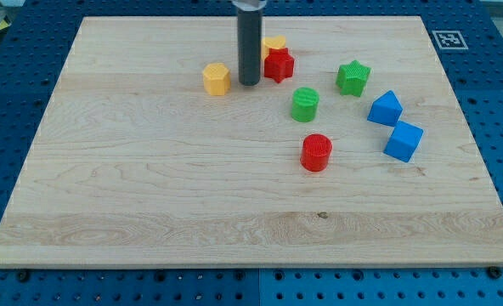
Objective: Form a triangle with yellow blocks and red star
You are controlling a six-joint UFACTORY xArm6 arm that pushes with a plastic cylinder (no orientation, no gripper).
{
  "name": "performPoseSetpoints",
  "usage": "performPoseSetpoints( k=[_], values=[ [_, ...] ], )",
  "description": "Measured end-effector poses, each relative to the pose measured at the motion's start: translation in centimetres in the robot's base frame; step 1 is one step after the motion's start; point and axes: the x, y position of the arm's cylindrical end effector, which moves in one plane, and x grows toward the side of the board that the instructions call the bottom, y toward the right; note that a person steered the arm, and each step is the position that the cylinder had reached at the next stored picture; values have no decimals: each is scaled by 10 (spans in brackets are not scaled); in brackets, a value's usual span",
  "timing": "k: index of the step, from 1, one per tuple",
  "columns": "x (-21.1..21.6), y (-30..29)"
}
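My tip (249,83), a bare rod with no gripper to open or close, rests on the table (149,187) between the yellow hexagon block (217,78) at the view's left and the red star (278,64), which touches a second yellow block (274,43) behind it. Nudging that pair apart gently, with short pushes, should shape the triangle.

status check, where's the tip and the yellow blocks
My tip between yellow hexagon block and red star. Second yellow block touching star from behind. Nothing blocking.
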Motion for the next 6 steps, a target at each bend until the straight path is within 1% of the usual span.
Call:
performPoseSetpoints(
  k=[1,2,3,4,5,6],
  values=[
    [0,-30],
    [0,-29],
    [0,28],
    [-7,34],
    [-12,7],
    [-59,-21]
  ],
)
